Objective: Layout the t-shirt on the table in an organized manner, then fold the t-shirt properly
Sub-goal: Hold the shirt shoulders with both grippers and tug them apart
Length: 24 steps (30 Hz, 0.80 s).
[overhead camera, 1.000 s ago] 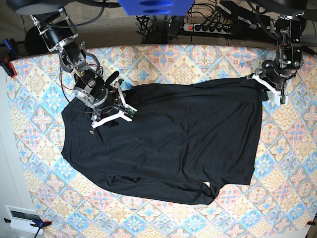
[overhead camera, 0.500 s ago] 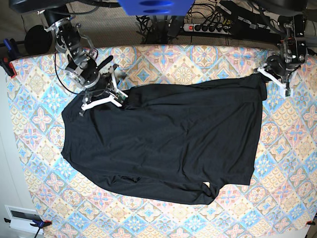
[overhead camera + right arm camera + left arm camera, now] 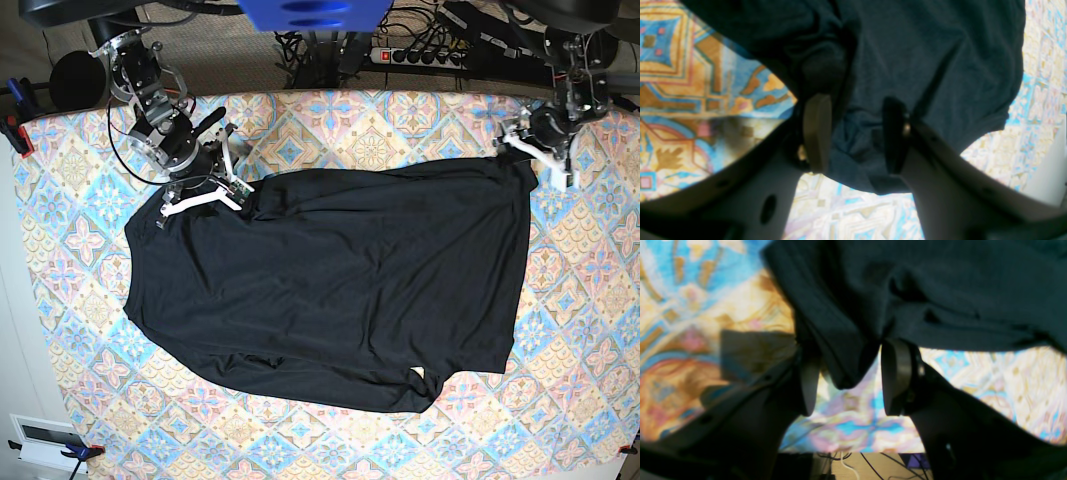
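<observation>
The black t-shirt (image 3: 330,280) lies spread across the patterned table (image 3: 400,125), with a rumpled hem at the near edge. At its far right corner is my left gripper (image 3: 540,160). In the left wrist view its jaws (image 3: 848,386) stand open, and a loose fold of the t-shirt (image 3: 843,366) hangs between them, clear of the right finger (image 3: 897,376). My right gripper (image 3: 212,185) is at the far left corner. In the right wrist view it (image 3: 855,136) is part open, with bunched t-shirt fabric (image 3: 857,146) in the gap.
A power strip (image 3: 420,55) and cables run behind the table's far edge. A white device (image 3: 45,440) sits off the near left corner, and a red clamp (image 3: 15,135) grips the left edge. Bare tablecloth (image 3: 590,320) shows to the right of the shirt.
Both grippers moved toward the far edge, the right one up and left off the shirt's body to its corner. The left gripper's jaws have opened, letting the far right corner go.
</observation>
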{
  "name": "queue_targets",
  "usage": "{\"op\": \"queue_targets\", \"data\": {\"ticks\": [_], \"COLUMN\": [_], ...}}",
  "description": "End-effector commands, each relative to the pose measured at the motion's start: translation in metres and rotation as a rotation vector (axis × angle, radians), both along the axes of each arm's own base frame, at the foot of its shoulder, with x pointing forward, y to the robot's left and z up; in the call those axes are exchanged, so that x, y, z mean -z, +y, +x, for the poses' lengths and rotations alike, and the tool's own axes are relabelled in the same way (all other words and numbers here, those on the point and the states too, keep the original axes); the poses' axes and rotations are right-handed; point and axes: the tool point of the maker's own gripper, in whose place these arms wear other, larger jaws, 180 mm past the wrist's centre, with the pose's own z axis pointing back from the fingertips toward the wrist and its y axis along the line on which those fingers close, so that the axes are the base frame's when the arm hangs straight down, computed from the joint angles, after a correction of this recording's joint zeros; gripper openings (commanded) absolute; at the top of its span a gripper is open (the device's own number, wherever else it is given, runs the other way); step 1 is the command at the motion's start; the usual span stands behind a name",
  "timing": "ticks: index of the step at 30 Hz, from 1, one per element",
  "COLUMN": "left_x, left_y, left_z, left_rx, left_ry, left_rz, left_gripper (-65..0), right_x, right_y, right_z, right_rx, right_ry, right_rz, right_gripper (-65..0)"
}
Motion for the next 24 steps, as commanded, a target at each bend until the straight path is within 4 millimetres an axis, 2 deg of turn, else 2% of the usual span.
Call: {"op": "queue_targets", "data": {"ticks": [1,4,8,19,22,24], "left_x": [-0.006,-0.004,-0.008,0.003,0.0,0.001], "left_y": [0.008,0.004,0.016,0.003,0.01,0.008], "left_z": [0.004,0.002,-0.006,-0.013,-0.014,-0.014], "left_rx": [-0.018,-0.044,-0.097,-0.144,-0.175,-0.192], "left_ry": [-0.02,-0.023,-0.031,-0.022,-0.037,-0.043], "left_rz": [-0.004,-0.065,-0.084,-0.148,-0.144,-0.158], "left_gripper": [-36.0,-36.0,-36.0,-36.0,-36.0,-36.0], "right_x": [-0.012,-0.012,-0.012,-0.013,-0.012,-0.012], "right_y": [0.001,0.002,0.002,0.001,0.001,0.001], "right_z": [0.008,0.007,0.008,0.01,0.009,0.009], "right_rx": [-0.007,-0.009,-0.009,-0.007,-0.007,-0.007], "right_ry": [-0.043,-0.042,-0.042,-0.045,-0.044,-0.042], "right_rz": [0.01,0.01,0.009,0.007,0.007,0.006], "right_gripper": [-40.7,-40.7,-40.7,-40.7,-40.7,-40.7]}}
